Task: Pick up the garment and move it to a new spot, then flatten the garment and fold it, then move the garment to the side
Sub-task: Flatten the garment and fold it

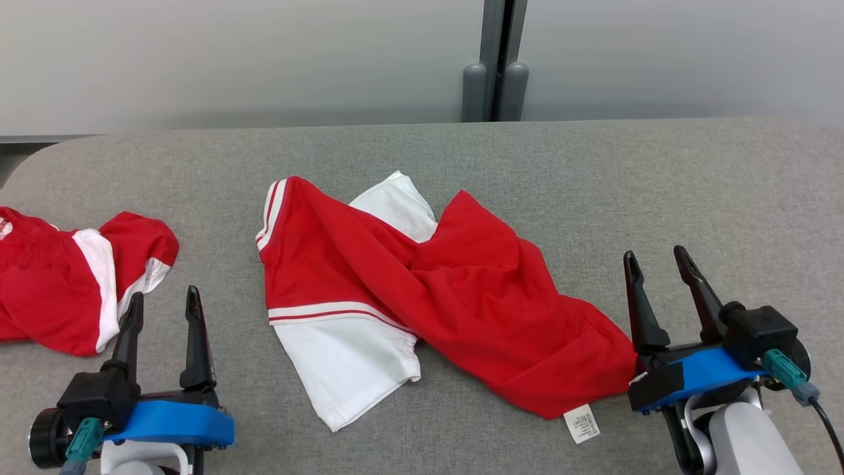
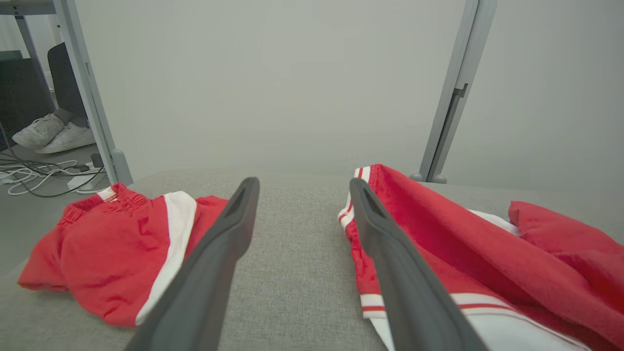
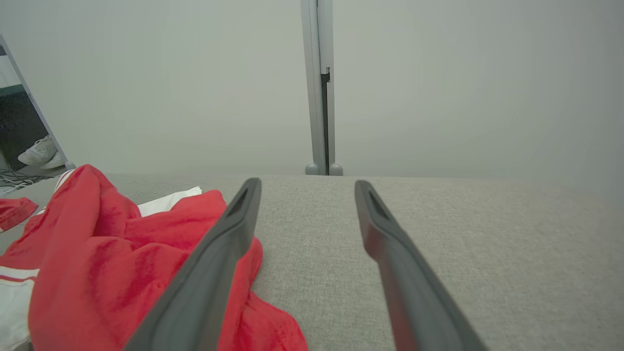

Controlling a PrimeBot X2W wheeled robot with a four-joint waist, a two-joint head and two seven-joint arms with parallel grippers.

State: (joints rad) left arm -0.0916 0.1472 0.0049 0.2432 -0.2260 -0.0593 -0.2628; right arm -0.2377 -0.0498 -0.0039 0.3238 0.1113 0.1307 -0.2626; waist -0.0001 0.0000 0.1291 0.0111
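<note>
Although the table (image 1: 659, 185) offers broad bare space at the right of the head view, the garment (image 1: 422, 297) is seen bunched across the middle of the frame. Its red cloth is twisted over white panels, and nothing has yet been flattened or folded. A second garment (image 1: 66, 284) in the same colours is heaped at the left edge, apart from the first. The left gripper (image 1: 165, 295) is held at the lower left, between the two garments, with its fingers spread and nothing in them. The right gripper (image 1: 655, 254), likewise spread and empty, is held at the lower right, close against the garment's end. A label (image 1: 581, 423) is shown at that hem.

Some failures can be judged likely. If only one layer of the twist is pinched, the rest may be dragged into a tighter bunch. If the left gripper is sent too far left, the wrong garment may be taken.

The table is covered in grey woven fabric, by which sliding cloth may be held back. Pale wall panels (image 1: 231, 59) are joined behind it by a grey post (image 1: 494, 59). In the left wrist view, white shoes (image 2: 51, 134) and cables (image 2: 34, 175) are seen at the upper left.
</note>
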